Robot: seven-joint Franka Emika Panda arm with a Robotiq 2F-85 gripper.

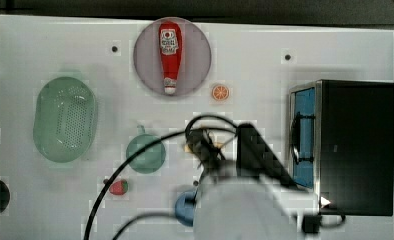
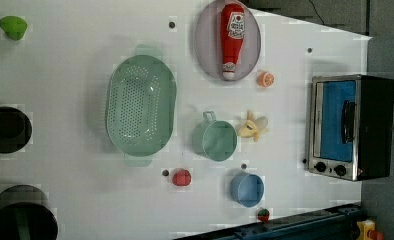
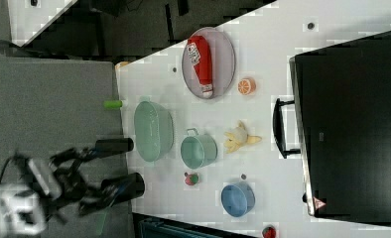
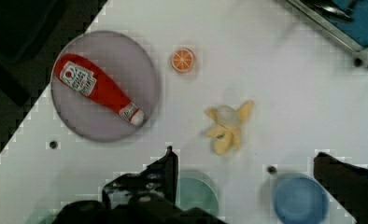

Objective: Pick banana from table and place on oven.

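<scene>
The pale yellow banana (image 4: 226, 129) lies with its peel flaps splayed on the white table (image 4: 275, 88), between the green cup and the oven. It also shows in the left view, banana (image 2: 253, 126), and in the right view, banana (image 3: 239, 137). My gripper (image 4: 245, 156) hangs open above the table, its two dark fingers wide apart, holding nothing; the banana lies far below the fingertips. In the top view the gripper (image 1: 203, 147) and arm cover most of the banana. The black oven (image 1: 355, 145) with its blue glass door stands at the top view's right; its flat top (image 3: 352, 124) is bare.
A ketchup bottle (image 1: 170, 55) lies on a grey plate (image 1: 197, 55). An orange slice (image 1: 220, 92) sits near it. A green cup (image 2: 215, 141), a blue cup (image 2: 247, 189), a green colander (image 2: 141, 111) and a red strawberry (image 2: 181, 177) stand around the banana. Black containers (image 2: 6, 129) sit at the left view's left.
</scene>
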